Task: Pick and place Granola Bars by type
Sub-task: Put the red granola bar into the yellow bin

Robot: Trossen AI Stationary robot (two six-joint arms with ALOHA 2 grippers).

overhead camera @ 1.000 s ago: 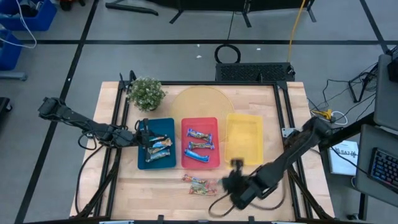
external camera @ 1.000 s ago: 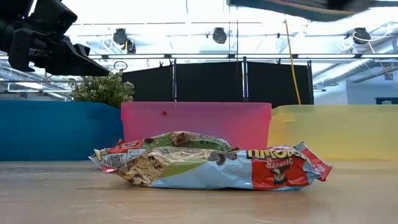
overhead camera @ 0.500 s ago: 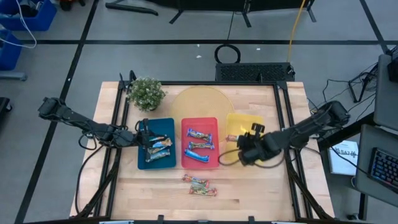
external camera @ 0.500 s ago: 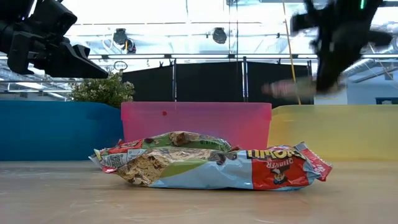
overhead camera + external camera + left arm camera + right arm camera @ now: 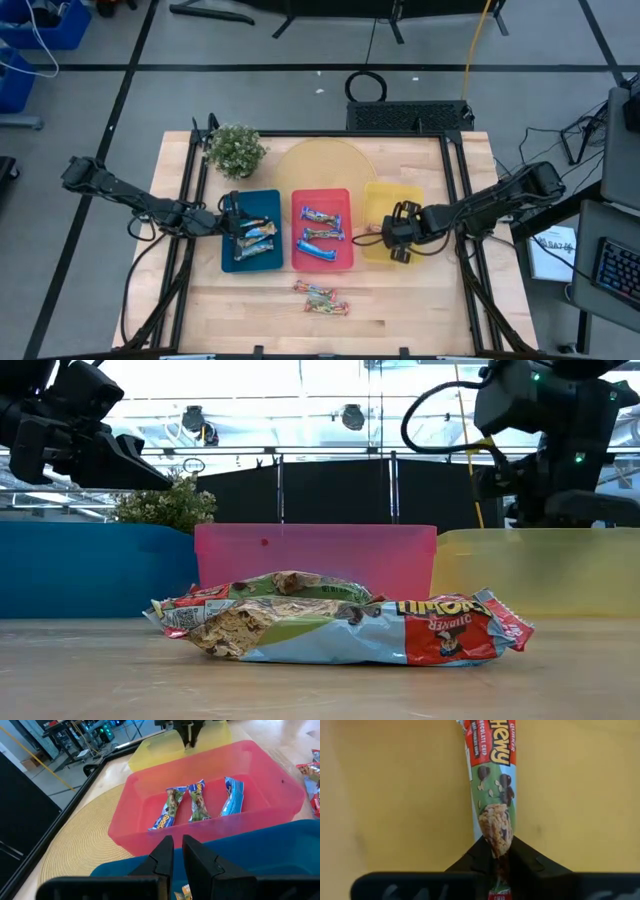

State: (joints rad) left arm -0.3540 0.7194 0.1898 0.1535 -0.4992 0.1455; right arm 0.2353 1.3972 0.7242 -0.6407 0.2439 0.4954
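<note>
Right gripper (image 5: 499,862) over the yellow tray (image 5: 392,196), fingers pinched on one end of a red-and-green granola bar (image 5: 492,780); the bar hangs over the tray floor, contact uncertain. Left gripper (image 5: 178,851) hovers at the blue tray (image 5: 262,205), fingers nearly closed, nothing between them. Three bars (image 5: 198,805) lie in the red tray (image 5: 260,757). Two bars (image 5: 320,297) remain on the table (image 5: 420,300) in front of the trays.
</note>
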